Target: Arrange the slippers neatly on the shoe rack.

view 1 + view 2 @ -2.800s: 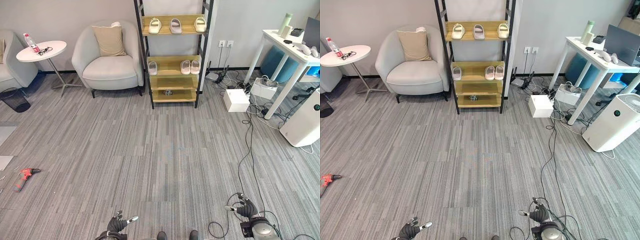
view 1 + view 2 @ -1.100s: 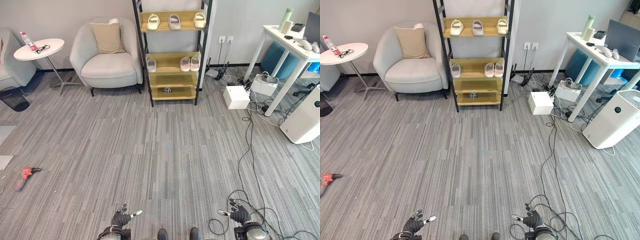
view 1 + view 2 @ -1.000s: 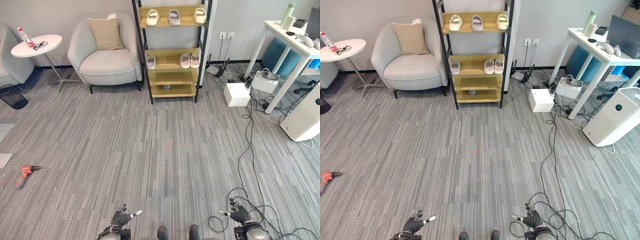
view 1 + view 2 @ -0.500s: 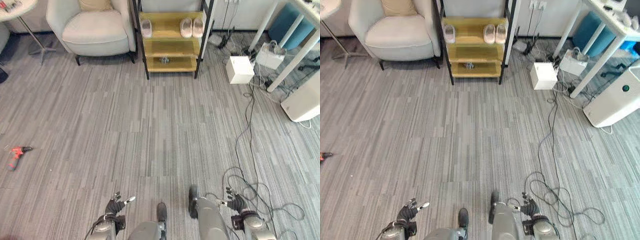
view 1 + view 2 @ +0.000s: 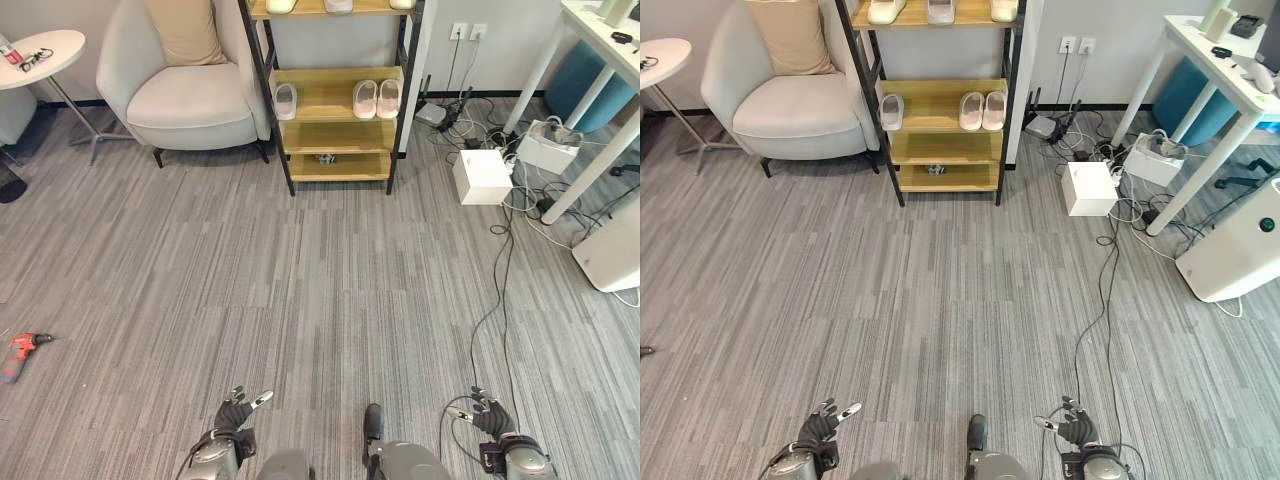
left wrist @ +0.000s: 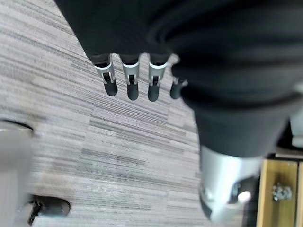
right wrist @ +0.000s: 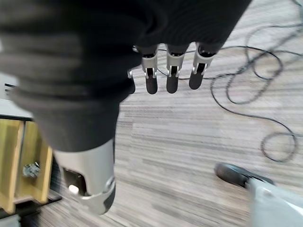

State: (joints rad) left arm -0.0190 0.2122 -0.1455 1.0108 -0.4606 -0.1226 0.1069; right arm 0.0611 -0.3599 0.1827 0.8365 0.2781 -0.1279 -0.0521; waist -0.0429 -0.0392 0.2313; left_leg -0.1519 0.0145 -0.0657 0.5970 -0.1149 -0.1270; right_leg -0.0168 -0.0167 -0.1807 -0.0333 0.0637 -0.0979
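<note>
Black-framed wooden shoe rack (image 5: 335,120) stands well ahead of me against the far wall, slightly left of centre. Pale slippers (image 5: 377,98) already sit on its middle shelf, toes to the wall. My left hand (image 5: 232,415) and right hand (image 5: 487,418) hang low, fingers loosely spread, empty. Neither arm nearer.

Top-shelf slippers (image 5: 338,5) at 12 o'clock – cut off by frame edge. Small object (image 5: 327,158) on shoe rack (image 5: 340,165) bottom shelf – too small to identify.
</note>
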